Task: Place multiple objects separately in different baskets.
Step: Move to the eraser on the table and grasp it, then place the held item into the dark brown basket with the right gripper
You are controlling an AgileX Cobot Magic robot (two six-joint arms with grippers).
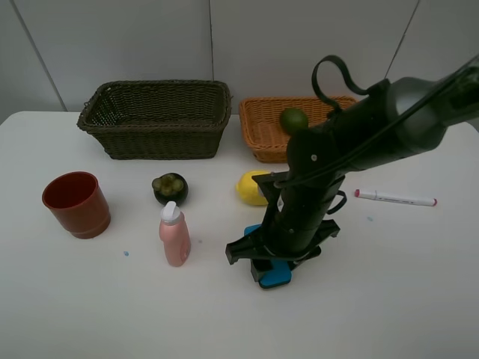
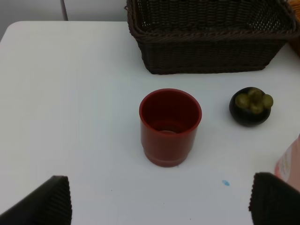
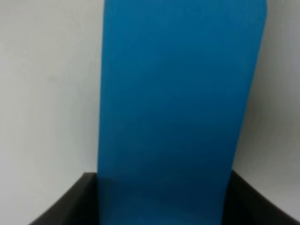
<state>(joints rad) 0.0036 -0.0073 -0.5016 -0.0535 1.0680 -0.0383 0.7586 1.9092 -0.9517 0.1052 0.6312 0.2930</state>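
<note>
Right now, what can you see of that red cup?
The red cup looks like smooth plastic, round, slightly tapered, with a stepped band near its base. It stands upright, mouth up, apparently empty, on the white table in front of the dark wicker basket, apart from it, the mangosteen off to one side. Only the table touches it; the left arm's fingers are spread wide, short of it.

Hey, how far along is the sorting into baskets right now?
Done: only the lime sits in the orange basket. In hand: the right gripper is down over the blue eraser, fingers either side, grip unclear. Left: red cup, mangosteen, pink bottle, lemon and marker, all on the table.
</note>
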